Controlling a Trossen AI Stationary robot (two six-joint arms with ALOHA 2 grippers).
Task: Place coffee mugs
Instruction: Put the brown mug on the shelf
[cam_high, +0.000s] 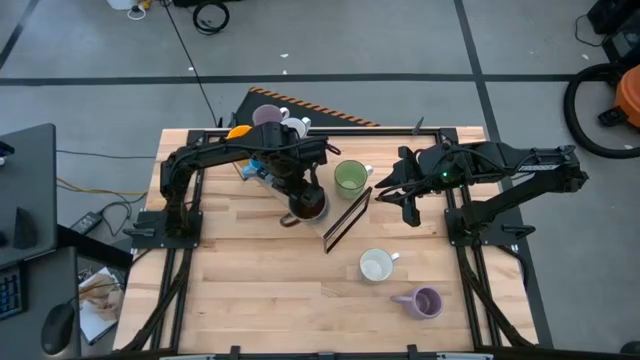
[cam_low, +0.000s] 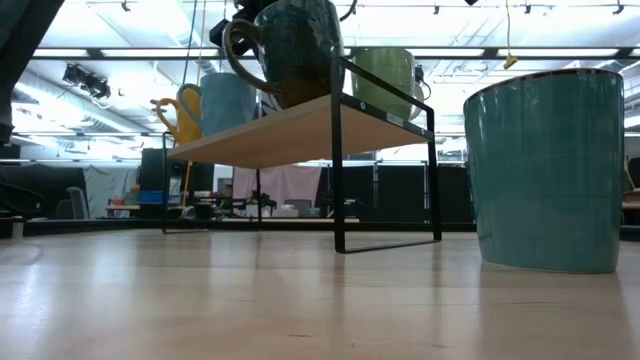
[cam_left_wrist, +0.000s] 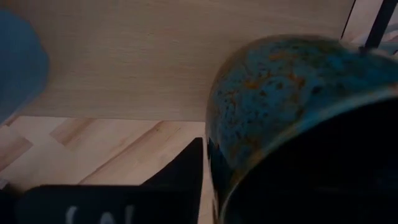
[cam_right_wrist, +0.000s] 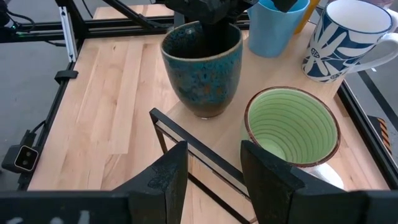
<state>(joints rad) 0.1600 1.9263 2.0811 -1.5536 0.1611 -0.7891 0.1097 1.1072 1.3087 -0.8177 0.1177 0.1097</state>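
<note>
Dark mug stands on the shelf, beside the green mug. Left gripper sits over its rim; whether its jaws pinch the rim cannot be told. Right gripper hovers near, jaws spread, holding nothing.

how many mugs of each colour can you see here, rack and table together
orange mug: 1
light blue mug: 1
lavender mugs: 2
white and blue patterned mug: 1
dark glazed mug: 1
green mug: 1
teal mug: 1
total: 8
</note>
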